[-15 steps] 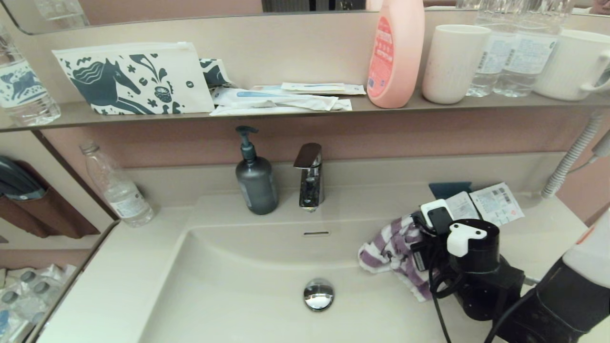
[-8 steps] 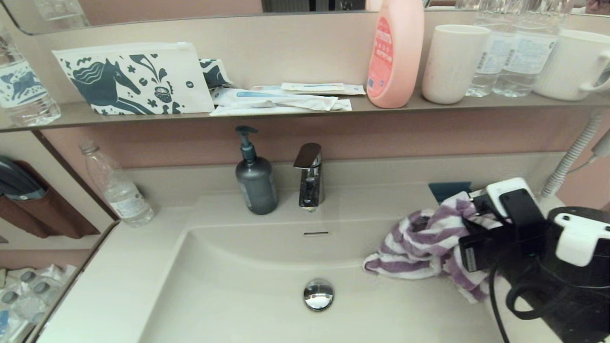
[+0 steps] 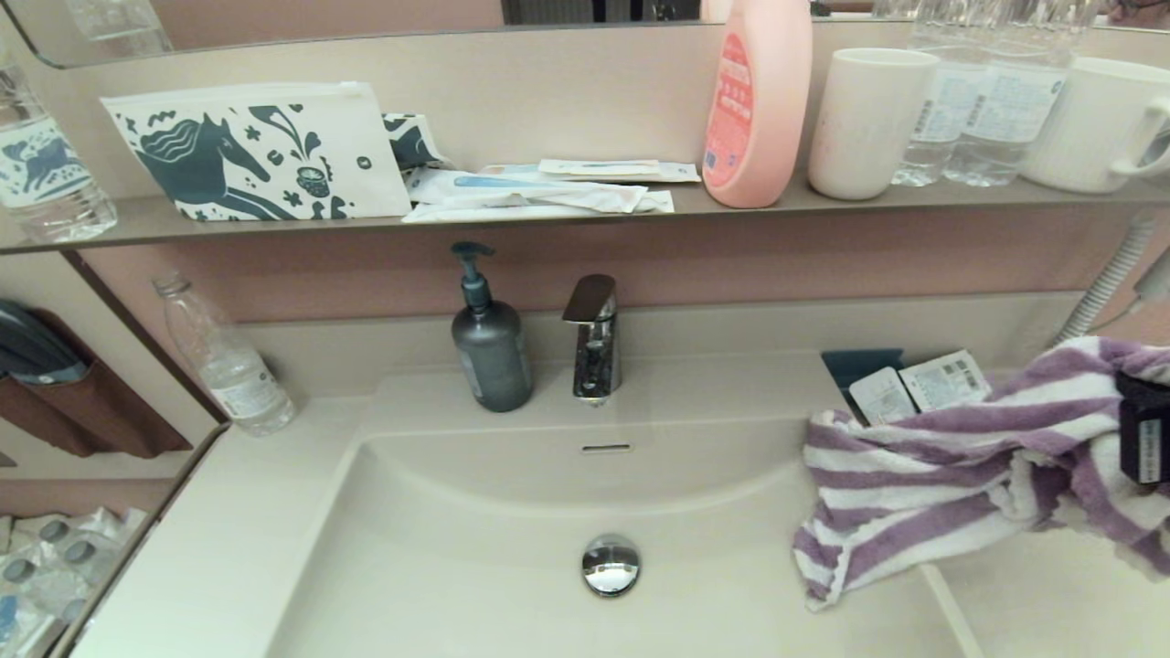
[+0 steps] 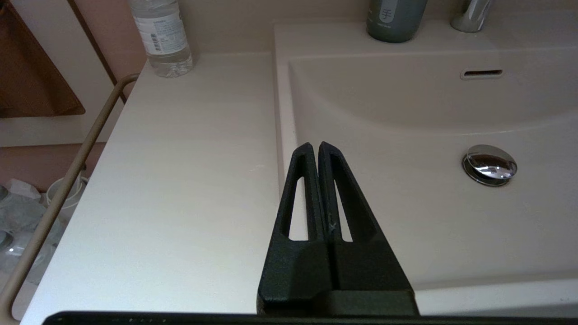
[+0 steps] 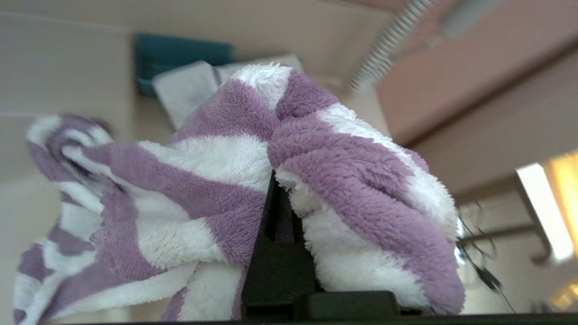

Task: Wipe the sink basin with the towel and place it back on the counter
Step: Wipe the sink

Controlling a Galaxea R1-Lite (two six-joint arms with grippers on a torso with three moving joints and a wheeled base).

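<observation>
The right gripper, fingers clenched on the towel, is holding it draped above the counter beside the sink basin, apparently not touching it. The left gripper, fingers pressed together, is hovering over the basin's left rim.

Your left gripper has its two black fingers pressed together, tips meeting over the near-left rim of the sink basin. Off to one side of the tips the chrome drain plug sits on the basin floor; beyond it is the overflow slot. On the other side the counter stretches away to a clear water bottle. Straight ahead, past the basin, stands a grey soap bottle.
</observation>
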